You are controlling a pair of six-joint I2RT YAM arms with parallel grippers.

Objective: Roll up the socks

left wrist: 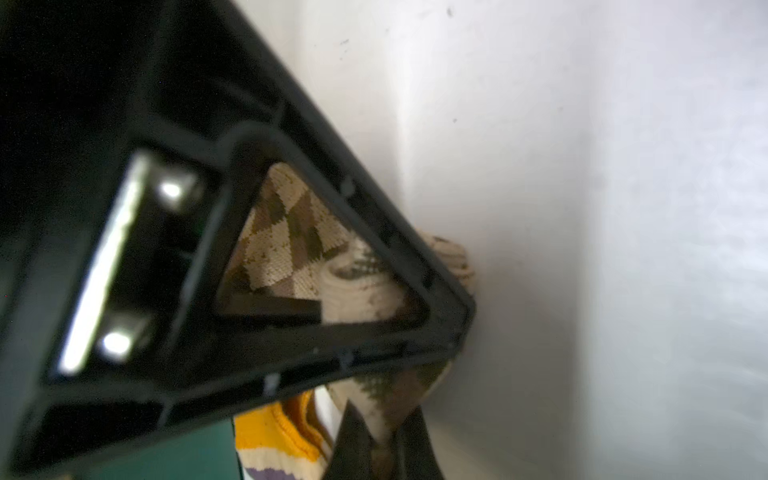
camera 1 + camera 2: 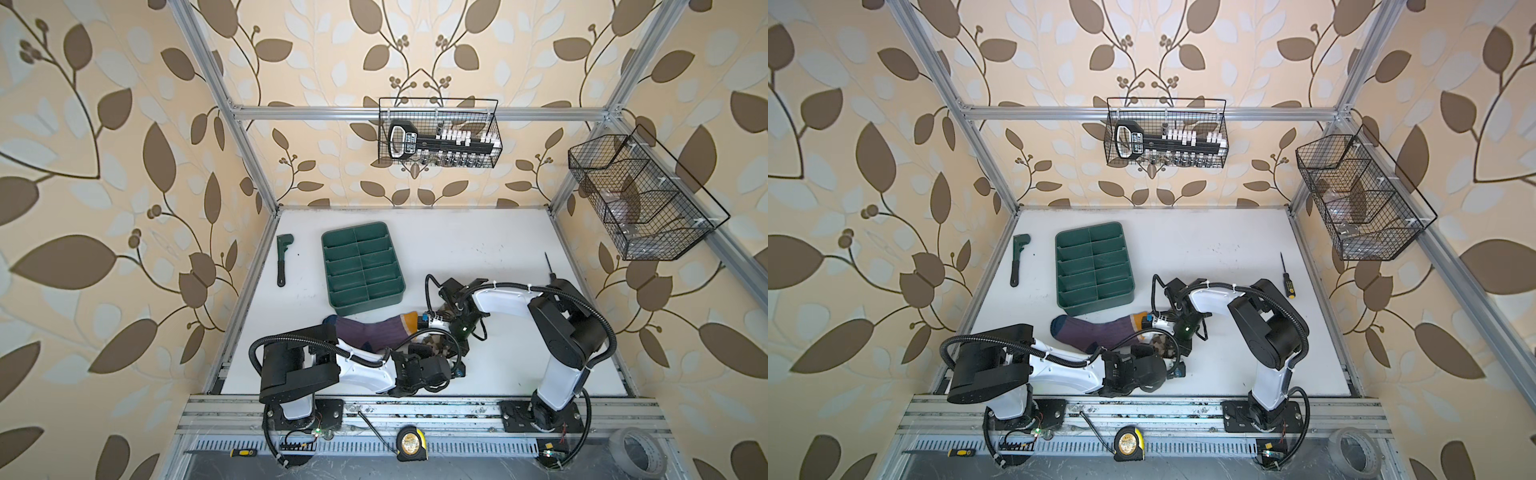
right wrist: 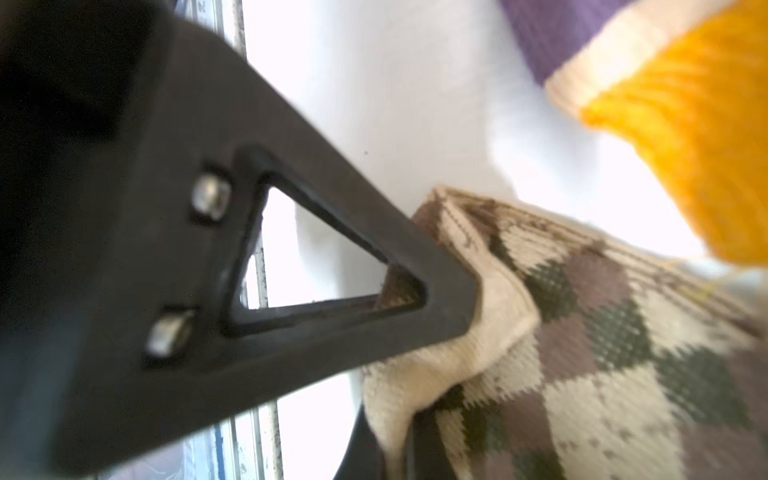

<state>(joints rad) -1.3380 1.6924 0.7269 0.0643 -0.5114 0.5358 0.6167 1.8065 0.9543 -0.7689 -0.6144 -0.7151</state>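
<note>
The right pincer (image 3: 419, 382) pinches the argyle sock (image 3: 602, 353), purple sock (image 3: 548, 29) nearby.

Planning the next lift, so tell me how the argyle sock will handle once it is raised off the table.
Likely floppy: the argyle sock creases and bunches where the right gripper pinches it, so the free parts should sag. It is probably light and not slippery, since it looks like a soft, coarse knit. Being limp, it is unlikely to roll away.

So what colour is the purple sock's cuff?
Mustard yellow; the cuff shows best in the right wrist view.
</note>
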